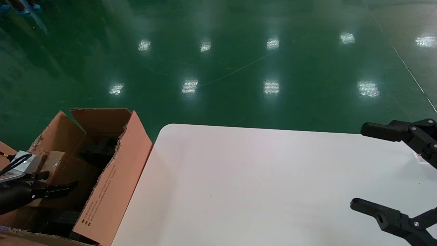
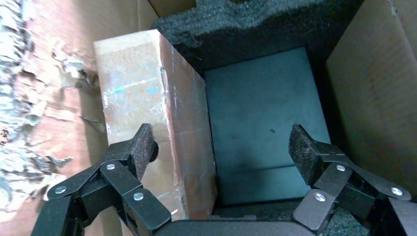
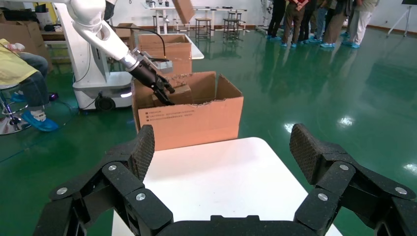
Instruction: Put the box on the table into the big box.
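Note:
The box (image 1: 65,171) stands on edge inside the big box (image 1: 112,177), leaning against its far-left wall. In the left wrist view the box (image 2: 147,98) is by one finger, over the black foam lining (image 2: 260,123). My left gripper (image 1: 59,182) is open inside the big box, its jaws wide apart (image 2: 223,147), with one pad beside the box and not gripping it. My right gripper (image 1: 360,166) is open and empty above the right end of the white table (image 1: 256,184). The right wrist view shows the table (image 3: 216,177), the big box (image 3: 192,123) and my left gripper (image 3: 164,96) in it.
The big box stands against the table's left end, flaps up. Green floor (image 1: 239,68) lies beyond the table's far edge. The right wrist view shows more cartons (image 3: 164,46), a seated person (image 3: 19,73) and several standing people (image 3: 319,19) far behind.

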Action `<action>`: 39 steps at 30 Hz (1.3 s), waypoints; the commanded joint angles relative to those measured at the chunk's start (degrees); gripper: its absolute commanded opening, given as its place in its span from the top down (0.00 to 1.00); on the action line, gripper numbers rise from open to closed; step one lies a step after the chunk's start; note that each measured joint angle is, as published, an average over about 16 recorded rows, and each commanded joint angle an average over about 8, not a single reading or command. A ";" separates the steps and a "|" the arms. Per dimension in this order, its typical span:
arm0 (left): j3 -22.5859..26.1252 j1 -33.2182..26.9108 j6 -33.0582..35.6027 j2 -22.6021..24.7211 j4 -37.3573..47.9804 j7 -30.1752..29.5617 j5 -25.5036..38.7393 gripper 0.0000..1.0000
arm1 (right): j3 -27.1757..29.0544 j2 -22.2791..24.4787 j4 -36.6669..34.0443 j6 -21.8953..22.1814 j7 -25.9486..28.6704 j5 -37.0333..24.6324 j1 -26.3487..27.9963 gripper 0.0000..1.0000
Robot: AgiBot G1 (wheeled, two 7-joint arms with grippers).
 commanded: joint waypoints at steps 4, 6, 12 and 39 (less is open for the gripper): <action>0.09 -0.95 0.76 -0.03 -0.86 -0.11 -0.15 0.00 | 0.00 0.00 0.00 0.00 0.00 0.00 0.00 0.00; 0.62 -2.57 1.73 -0.18 -1.06 0.15 -0.42 0.00 | 0.00 0.00 0.00 0.00 0.00 0.00 0.00 0.00; 3.13 -8.63 5.18 0.14 -0.06 1.53 -0.84 0.00 | 0.00 0.00 0.00 0.00 0.00 0.00 0.00 0.00; 5.41 -20.26 22.49 9.00 7.64 7.61 6.27 0.00 | 0.00 0.01 -0.01 0.03 -0.01 0.02 -0.01 0.00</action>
